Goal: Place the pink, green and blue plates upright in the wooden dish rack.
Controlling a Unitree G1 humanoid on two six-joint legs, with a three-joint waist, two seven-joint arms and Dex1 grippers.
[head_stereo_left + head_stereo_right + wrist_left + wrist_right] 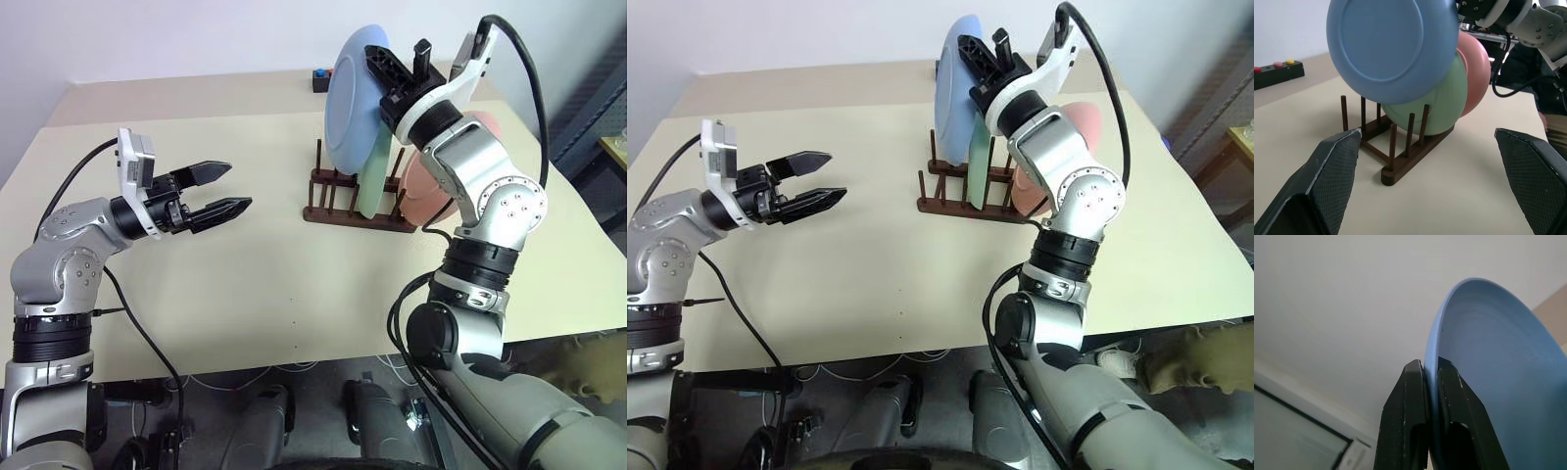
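Two of the three plates already stand in the small dark brown wooden dish rack, which sits on the beige table top: the round pale green plate leans between the thin upright pegs, and the round pink plate stands just behind it, on the side of the robot's right arm. The round light blue plate is not yet seated; it hangs in the air above the rack's free slots, on edge and tilted, overlapping the green plate. The right gripper is clenched on its rim, one black finger on each face, a grip that keeps the plate on edge so that it can slide down between the pegs. The left gripper hovers well apart from the rack over the bare table, spread wide and grasping nothing, and it points toward the rack, probably waiting to steady the plate or the rack if needed. At the far edge of the table lies a small black box with coloured buttons, which plays no part here.
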